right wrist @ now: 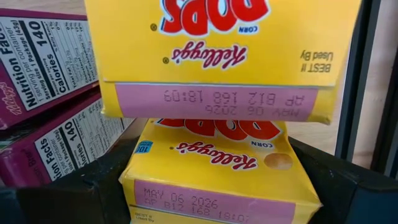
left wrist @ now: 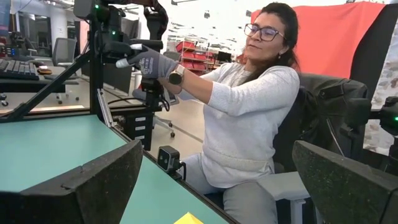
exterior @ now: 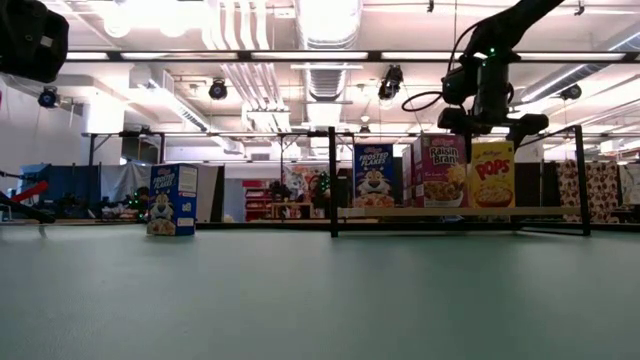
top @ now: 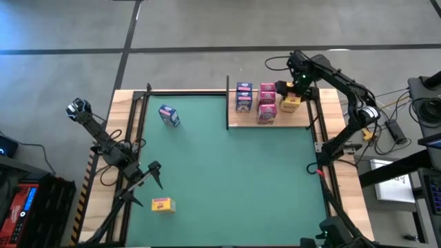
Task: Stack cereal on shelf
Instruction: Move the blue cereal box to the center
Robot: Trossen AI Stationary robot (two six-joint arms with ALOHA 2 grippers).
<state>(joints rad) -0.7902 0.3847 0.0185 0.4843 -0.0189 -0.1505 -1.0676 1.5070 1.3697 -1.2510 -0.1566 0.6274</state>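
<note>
It was a robotics lab in an open industrial hall: exposed ducts (exterior: 250,60) and strip lights (exterior: 330,20) ran overhead, cables (top: 396,103) trailed beside the table (top: 331,138), and a seated person (left wrist: 249,106) worked control equipment (left wrist: 106,25) nearby.

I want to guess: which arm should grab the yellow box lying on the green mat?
Probably left. The left gripper hangs open near that yellow box; the right gripper is far off, over the Corn Pops box on the shelf.

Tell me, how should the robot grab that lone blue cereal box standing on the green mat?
Probably from straight above, fingers closing across the narrow sides near the top of the blue box. It stands upright and alone on the mat, so nothing crowds its sides. The left gripper is the nearer one.
</note>
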